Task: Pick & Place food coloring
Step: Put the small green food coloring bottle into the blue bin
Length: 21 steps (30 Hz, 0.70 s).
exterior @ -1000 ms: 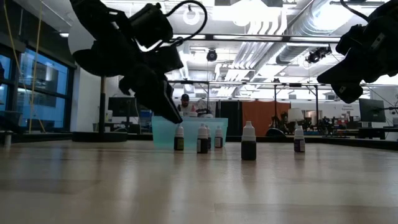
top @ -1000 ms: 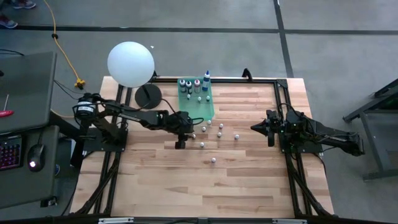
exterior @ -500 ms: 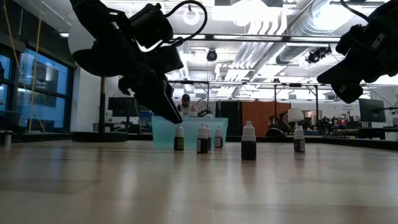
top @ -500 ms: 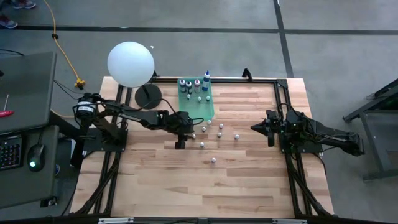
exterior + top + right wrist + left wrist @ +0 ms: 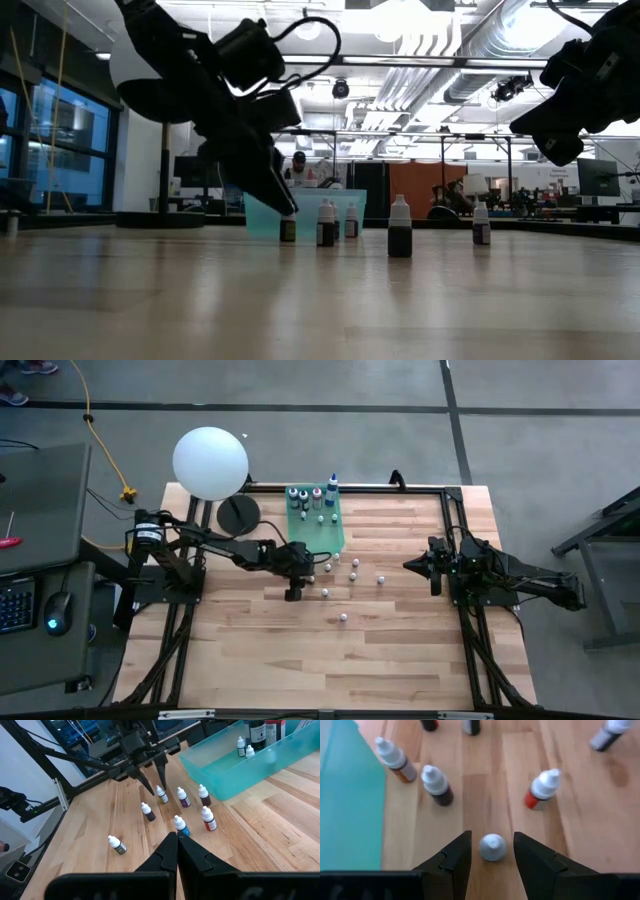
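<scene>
- The left gripper (image 5: 491, 851) is seen lowered over a small white-capped bottle (image 5: 493, 847), which stands in the gap between the two dark fingers (image 5: 454, 861); the jaws are spread, and a sliver of wood shows on either side of the cap, so no contact can be made out.
- Whether the fingertips reach down to the bottle's body is hard to tell, since only the cap is seen from above.
- Just beyond the fingertips three more bottles are found: a dark one (image 5: 437, 786), an orange-labelled one (image 5: 394, 759) beside it, and a red one (image 5: 543, 790) on the other side.
- The green tray (image 5: 322, 532) lies just beside the gripper, on the far side of it, with several larger bottles (image 5: 317, 497) standing in its far end.
- The left arm (image 5: 225, 546) is stretched out from its base across the table, the wrist bent so that the gripper (image 5: 293, 592) points down at the wood.
- Further scattered bottles (image 5: 343, 617) are spread over the table (image 5: 400, 650) between the two grippers.
- The right gripper (image 5: 408, 565) is held well apart, above the table's right side, its fingers pressed together on nothing.
- A white ball lamp (image 5: 209, 463) stands behind the left arm.
</scene>
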Available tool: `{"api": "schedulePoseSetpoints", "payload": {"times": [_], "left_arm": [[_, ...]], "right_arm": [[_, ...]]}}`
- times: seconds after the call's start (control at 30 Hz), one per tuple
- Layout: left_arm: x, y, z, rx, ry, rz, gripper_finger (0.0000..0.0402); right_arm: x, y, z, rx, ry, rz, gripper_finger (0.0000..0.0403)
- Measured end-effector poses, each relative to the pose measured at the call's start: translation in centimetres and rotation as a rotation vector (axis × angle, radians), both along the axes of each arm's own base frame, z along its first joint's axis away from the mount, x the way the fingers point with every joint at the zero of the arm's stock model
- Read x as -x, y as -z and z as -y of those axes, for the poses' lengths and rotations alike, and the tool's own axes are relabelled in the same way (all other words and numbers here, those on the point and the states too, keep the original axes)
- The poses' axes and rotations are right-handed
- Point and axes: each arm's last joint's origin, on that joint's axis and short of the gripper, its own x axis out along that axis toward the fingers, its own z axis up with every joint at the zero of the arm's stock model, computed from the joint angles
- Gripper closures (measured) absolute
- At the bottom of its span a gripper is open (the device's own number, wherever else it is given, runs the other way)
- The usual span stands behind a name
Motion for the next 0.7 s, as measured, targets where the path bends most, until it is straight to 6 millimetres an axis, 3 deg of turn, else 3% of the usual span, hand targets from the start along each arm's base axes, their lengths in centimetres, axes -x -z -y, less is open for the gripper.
{"api": "schedulePoseSetpoints", "payload": {"times": [0.7], "left_arm": [[-0.15,-0.14,0.02,0.005,0.018,-0.019,0.0259]], "right_arm": [[0.0,-0.01,0.0,0.0,0.0,0.001,0.0402]]}}
